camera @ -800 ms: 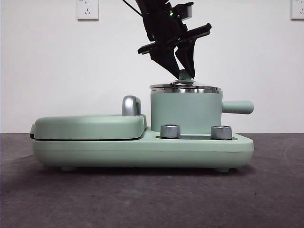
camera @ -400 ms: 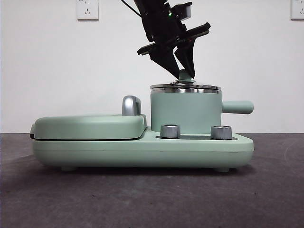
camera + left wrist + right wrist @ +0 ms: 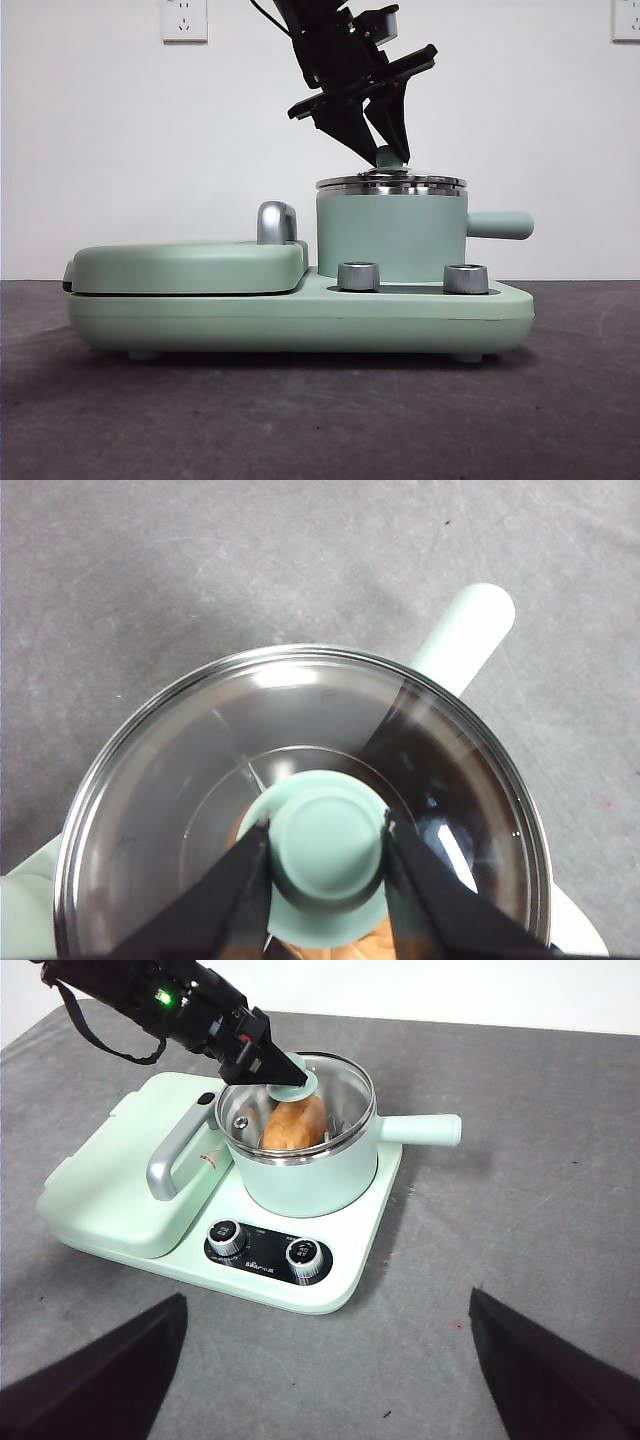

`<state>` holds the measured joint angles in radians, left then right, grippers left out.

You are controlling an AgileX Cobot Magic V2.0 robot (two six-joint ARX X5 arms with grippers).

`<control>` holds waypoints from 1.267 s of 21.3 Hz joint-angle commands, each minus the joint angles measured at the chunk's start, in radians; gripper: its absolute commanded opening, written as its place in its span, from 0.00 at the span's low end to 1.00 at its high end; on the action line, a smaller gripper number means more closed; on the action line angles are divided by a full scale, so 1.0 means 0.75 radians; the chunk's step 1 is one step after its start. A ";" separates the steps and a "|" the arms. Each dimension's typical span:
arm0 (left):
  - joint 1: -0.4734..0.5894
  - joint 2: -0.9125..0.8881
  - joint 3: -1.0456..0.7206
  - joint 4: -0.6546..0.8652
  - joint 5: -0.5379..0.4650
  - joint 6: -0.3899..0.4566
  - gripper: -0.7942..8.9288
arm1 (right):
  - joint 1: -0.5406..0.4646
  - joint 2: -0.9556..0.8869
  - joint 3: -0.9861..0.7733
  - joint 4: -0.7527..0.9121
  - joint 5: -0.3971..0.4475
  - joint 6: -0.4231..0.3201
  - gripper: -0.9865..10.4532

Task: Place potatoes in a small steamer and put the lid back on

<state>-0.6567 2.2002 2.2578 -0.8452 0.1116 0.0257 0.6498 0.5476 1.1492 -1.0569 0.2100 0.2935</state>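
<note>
the lid (image 3: 391,182) closes the small steamer (image 3: 391,235), so nothing passes to the potato (image 3: 295,1123) from above. the left gripper (image 3: 327,845) has its jaws closed against both sides of the knob (image 3: 389,157), blocking it. the side handle (image 3: 499,225) juts free. the chrome handle (image 3: 276,222) stands just beside the pot. the right gripper (image 3: 325,1360) hangs wide apart, well clear over bare table (image 3: 520,1210).

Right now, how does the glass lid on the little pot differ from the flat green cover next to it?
The lid is round, see-through glass with a steel rim; the potato shows under it. The flat cover is solid mint green and wider. The lid has a small green knob, held by the left gripper; the flat cover has a chrome handle that nothing touches. Both sit closed on the same green cooker.
</note>
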 commanded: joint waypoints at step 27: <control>-0.055 -0.446 0.049 -0.742 -0.079 -0.097 0.56 | 0.012 0.008 0.010 0.013 -0.083 0.017 0.48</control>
<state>-0.6861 1.8629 2.2677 -1.4067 0.0536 -0.0303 0.6498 0.5476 1.1492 -1.0573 0.1486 0.2955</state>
